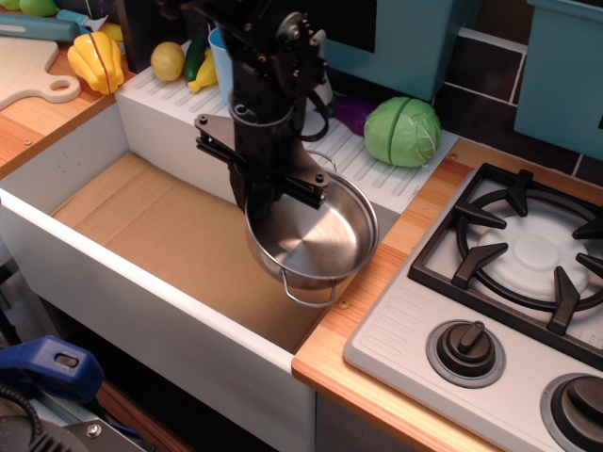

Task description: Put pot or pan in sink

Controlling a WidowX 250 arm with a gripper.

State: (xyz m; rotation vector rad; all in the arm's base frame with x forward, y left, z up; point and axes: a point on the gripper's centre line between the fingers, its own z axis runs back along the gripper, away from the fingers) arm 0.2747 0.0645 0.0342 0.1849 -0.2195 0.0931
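The shiny steel pot [316,235] hangs tilted in the air over the right end of the sink [141,235], its near wire handle pointing toward me. My black gripper [268,193] comes down from above and is shut on the pot's far left rim. The sink is a white basin with a brown cardboard bottom, a ribbed white ledge [349,155] behind it and a grey faucet [268,38] partly hidden by my arm. The pot is above the basin floor, not resting on it.
A green cabbage [403,130] and a purple vegetable lie on the ledge. A blue cup [226,61], lemon [168,60] and yellow pepper [96,60] stand at the back left. The stove [509,273] with black grates and knobs is to the right.
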